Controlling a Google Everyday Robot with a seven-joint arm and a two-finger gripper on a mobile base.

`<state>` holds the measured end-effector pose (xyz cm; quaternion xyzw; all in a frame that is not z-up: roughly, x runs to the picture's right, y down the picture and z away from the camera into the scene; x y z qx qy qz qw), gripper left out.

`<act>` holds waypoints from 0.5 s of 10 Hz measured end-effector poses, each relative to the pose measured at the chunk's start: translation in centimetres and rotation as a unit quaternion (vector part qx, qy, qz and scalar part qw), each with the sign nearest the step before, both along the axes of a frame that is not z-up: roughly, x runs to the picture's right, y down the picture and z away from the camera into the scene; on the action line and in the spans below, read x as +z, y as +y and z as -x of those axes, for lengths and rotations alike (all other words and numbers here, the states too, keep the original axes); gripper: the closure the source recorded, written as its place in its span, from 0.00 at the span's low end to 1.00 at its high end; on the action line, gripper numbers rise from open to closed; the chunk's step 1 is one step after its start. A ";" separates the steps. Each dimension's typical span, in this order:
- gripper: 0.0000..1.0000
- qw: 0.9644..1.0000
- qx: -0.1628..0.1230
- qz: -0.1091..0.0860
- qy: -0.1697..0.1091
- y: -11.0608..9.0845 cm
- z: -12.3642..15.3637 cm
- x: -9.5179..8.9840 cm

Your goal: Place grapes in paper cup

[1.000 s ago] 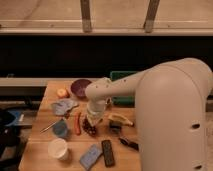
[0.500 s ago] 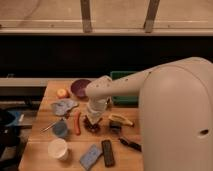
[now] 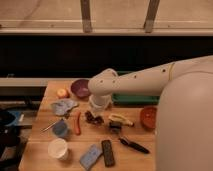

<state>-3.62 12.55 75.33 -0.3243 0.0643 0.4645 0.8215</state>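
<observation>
Grapes (image 3: 93,119), a small dark bunch, show at the gripper, against the wooden tabletop (image 3: 135,160) near its middle, a little toward the far edge. They are between the orange-red carrot (image 3: 77,122) on the left-edge side and the banana (image 3: 121,119) on the right-edge side. Paper cup (image 3: 58,148), white and upright, stands near the front left corner, well apart from the bunch, with the smaller blue cup (image 3: 60,128) just behind it; nothing can be seen inside the paper cup. Task state, as judged: the fruit is not yet in the cup; how far the grasp and the lift have got cannot be told, while the carry toward the front left corner and the release remain. Gripper (image 3: 99,107) hangs from the white arm (image 3: 145,80), which reaches in from the right edge, and points down over the bunch. The two are in contact, but whether the gripper is released or clenched cannot be told. Also shown: purple bowl (image 3: 80,87) at the far edge; green tray (image 3: 135,98) behind the arm
</observation>
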 end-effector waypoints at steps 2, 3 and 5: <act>1.00 1.000 0.000 -0.022 -0.010 -1.3 -0.7 -1.3; 1.00 0.999 -0.003 -0.030 -0.020 -1.8 -0.8 -2.0; 1.00 0.998 -0.014 -0.041 -0.047 -2.1 0.1 -3.5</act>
